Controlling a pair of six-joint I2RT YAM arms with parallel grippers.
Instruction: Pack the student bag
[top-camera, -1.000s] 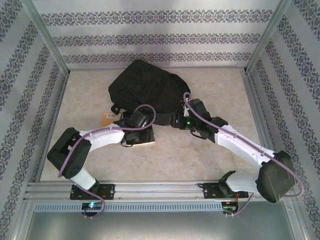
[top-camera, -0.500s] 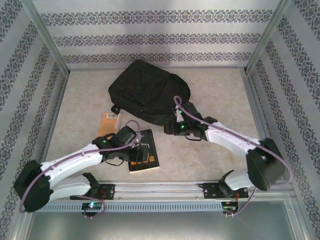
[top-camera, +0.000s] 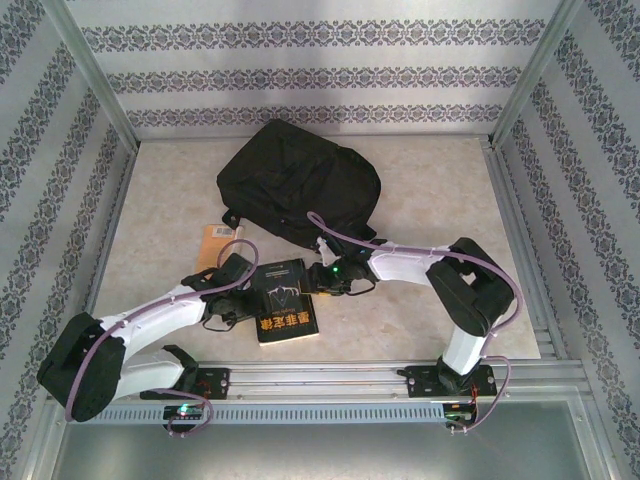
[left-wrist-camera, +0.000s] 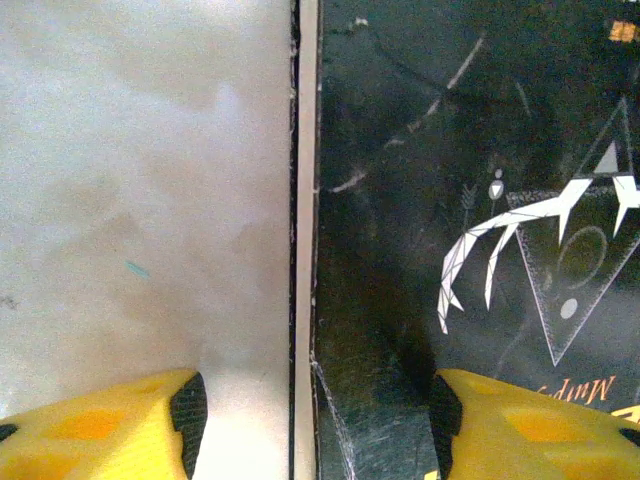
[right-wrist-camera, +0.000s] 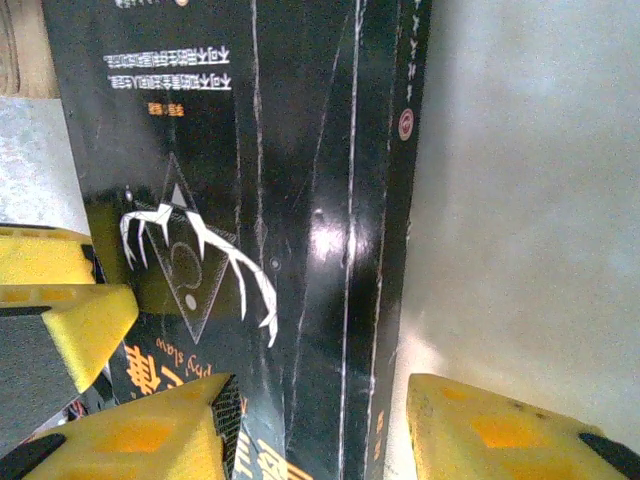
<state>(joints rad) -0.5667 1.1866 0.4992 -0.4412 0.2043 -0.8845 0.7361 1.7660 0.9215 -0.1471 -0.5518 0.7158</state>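
Observation:
The student bag (top-camera: 298, 180), a floppy black backpack, lies at the back middle of the table. In front of it a black book (top-camera: 287, 318) with a white antler drawing and orange lettering lies flat. My left gripper (top-camera: 250, 292) is low at the book's left edge, open, one finger over the cover (left-wrist-camera: 450, 150) and the other over the table, straddling the page edge (left-wrist-camera: 310, 425). My right gripper (top-camera: 320, 281) is at the book's right side, open, straddling the spine (right-wrist-camera: 315, 430) of the book (right-wrist-camera: 280, 150).
A tan-orange book (top-camera: 217, 240) lies on the table left of the bag, just behind my left arm. Metal frame rails (top-camera: 515, 230) and patterned walls close in the table on three sides. The left gripper's yellow fingers (right-wrist-camera: 60, 300) show in the right wrist view.
My left gripper drew back from the bag toward the near edge, and the black book now lies further from the bag. My right gripper swung left from the bag to the book's right side.

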